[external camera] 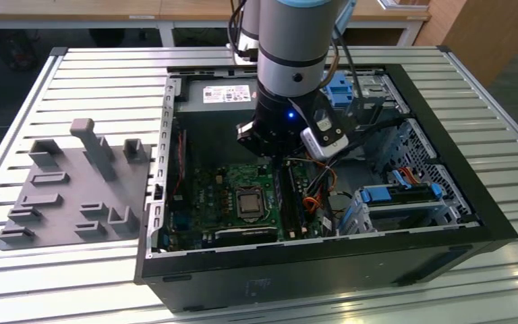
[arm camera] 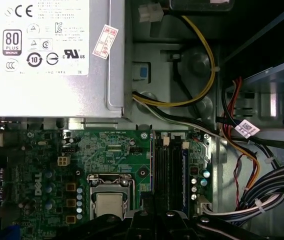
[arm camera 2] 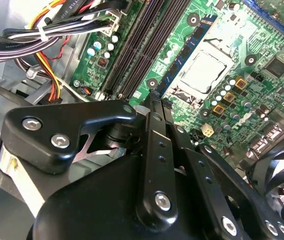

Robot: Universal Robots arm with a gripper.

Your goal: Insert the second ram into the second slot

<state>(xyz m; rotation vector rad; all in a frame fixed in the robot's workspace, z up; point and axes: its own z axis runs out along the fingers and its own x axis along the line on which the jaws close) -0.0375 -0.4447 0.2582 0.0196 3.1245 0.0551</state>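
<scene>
The grey arm [external camera: 293, 40] comes straight down from above, its last section standing upright, and a small blue light glows on the black wrist [external camera: 282, 111]. Below it the black gripper [external camera: 271, 152] points straight down. In the second wrist view its two slim fingers [arm camera 2: 154, 130] are drawn in side by side, tips meeting.

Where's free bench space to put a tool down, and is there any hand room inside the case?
Bare table slats past the grey fixture, and along the case on the exterior view's right. Inside is crowded: arm, cables, drive cage.
</scene>
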